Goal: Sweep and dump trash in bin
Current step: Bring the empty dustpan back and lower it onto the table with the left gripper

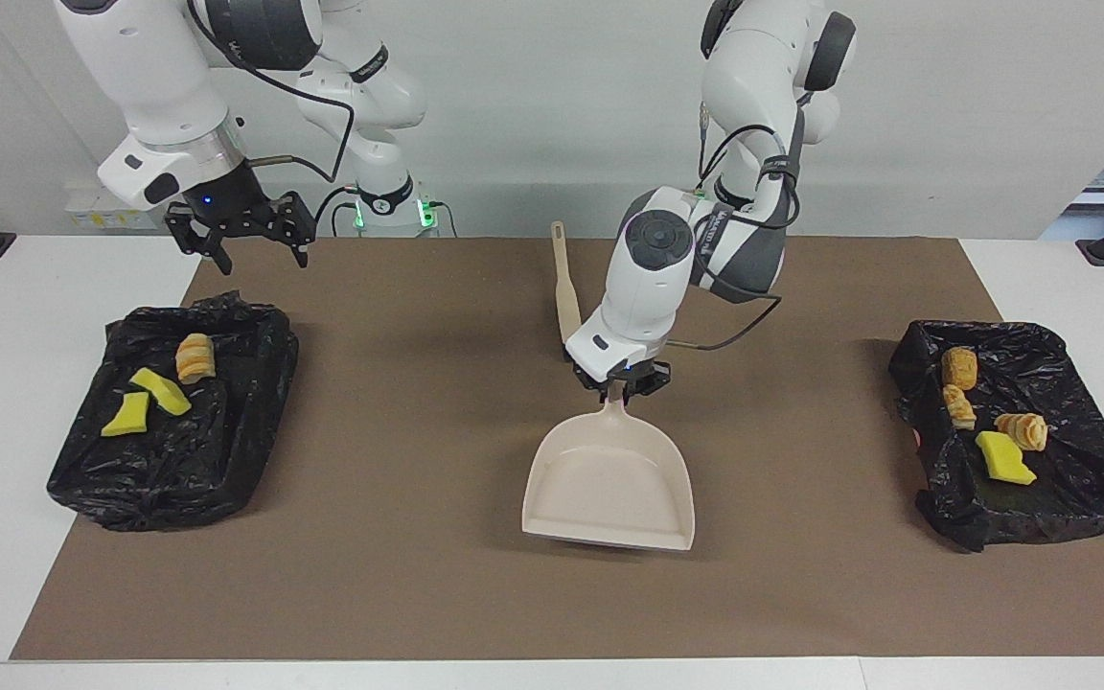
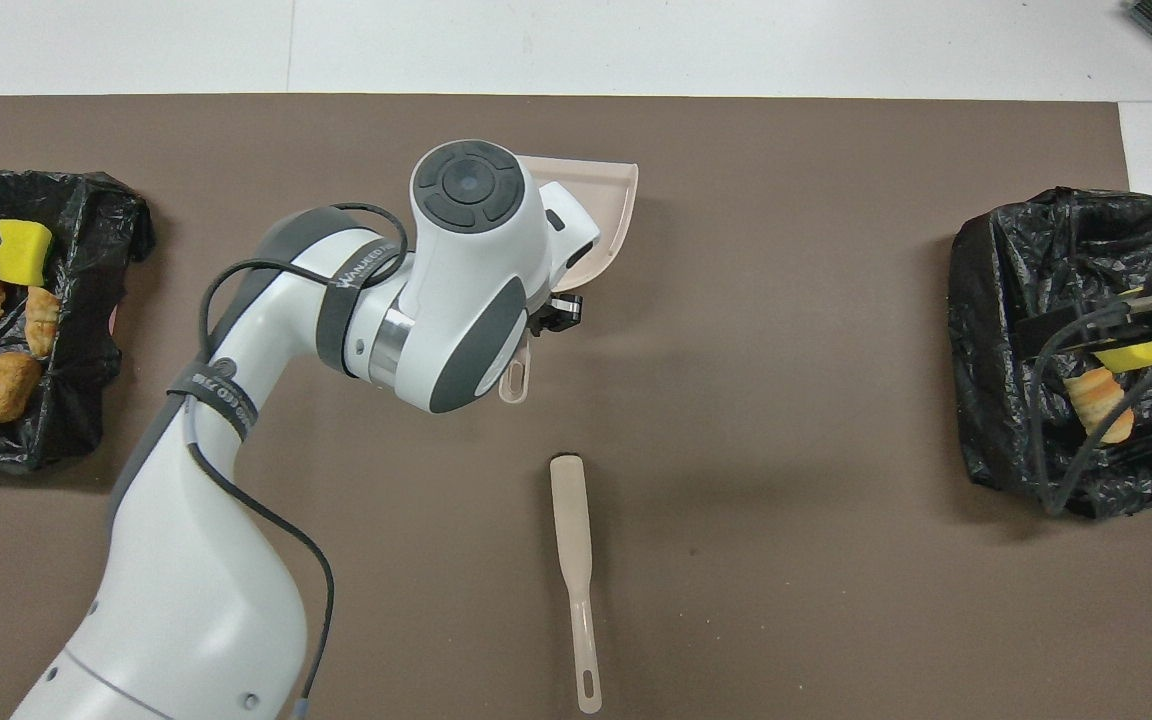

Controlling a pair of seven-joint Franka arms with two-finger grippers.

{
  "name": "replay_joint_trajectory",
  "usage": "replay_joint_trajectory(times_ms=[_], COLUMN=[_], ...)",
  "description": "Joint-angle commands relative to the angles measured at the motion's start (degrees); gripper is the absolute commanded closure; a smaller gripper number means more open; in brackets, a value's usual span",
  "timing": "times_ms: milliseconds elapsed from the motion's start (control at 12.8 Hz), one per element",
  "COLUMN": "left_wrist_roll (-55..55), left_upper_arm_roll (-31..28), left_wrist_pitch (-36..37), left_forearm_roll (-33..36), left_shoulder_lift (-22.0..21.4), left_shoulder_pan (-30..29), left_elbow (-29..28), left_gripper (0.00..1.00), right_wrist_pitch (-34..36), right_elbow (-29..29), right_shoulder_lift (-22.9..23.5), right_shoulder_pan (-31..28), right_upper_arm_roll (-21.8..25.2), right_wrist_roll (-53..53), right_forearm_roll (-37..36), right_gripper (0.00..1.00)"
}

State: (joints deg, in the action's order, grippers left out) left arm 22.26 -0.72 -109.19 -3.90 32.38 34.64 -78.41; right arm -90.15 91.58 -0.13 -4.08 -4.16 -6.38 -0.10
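Facing view alone showing left pincer (image 1: 625,385) gripping dustpan (image 1: 609,484) handle, right pincer (image 1: 241,235) open.

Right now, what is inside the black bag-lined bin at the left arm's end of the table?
The bin holds four pieces of trash: one yellow sponge chunk and three golden-brown bread bits. Anything under them or under the black liner's folds is covered and cannot be seen.

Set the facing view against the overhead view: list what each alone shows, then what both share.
Facing only: the dustpan's whole empty tray, the left claw shut on its handle, the right claw open above the bin with two sponge chunks.
Overhead only: the brush's full length unobstructed.
Both: the brush, the dustpan, two bag-lined bins holding the trash.
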Motion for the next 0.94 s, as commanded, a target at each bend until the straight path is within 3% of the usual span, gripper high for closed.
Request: replay_joint_trajectory(times_ms=[0, 701, 857], left_wrist_roll=[1.3, 1.5, 1.6], left_upper_arm_roll=[-0.9, -0.9, -1.2], left_wrist_pitch=[0.8, 0.8, 0.9], left_forearm_roll=[-0.8, -0.4, -0.4], left_shoulder_lift=[3.8, 2.8, 2.8], left_shoulder_pan=[2.2, 4.7, 4.6], left_elbow=[4.5, 0.0, -0.1], left_gripper=[1.0, 0.97, 0.68], right_wrist_pitch=[-0.6, -0.6, -0.6], right_elbow=[-0.1, -0.1, -0.1], right_shoulder_lift=[-0.1, -0.1, -0.1], right_shoulder_pan=[-0.3, -0.4, -0.3], right_upper_arm_roll=[-0.3, -0.3, -0.3], right_wrist_roll=[0.8, 0.8, 0.8], right_forearm_roll=[-0.2, -0.2, -0.2], right_gripper=[0.0, 0.0, 0.0])
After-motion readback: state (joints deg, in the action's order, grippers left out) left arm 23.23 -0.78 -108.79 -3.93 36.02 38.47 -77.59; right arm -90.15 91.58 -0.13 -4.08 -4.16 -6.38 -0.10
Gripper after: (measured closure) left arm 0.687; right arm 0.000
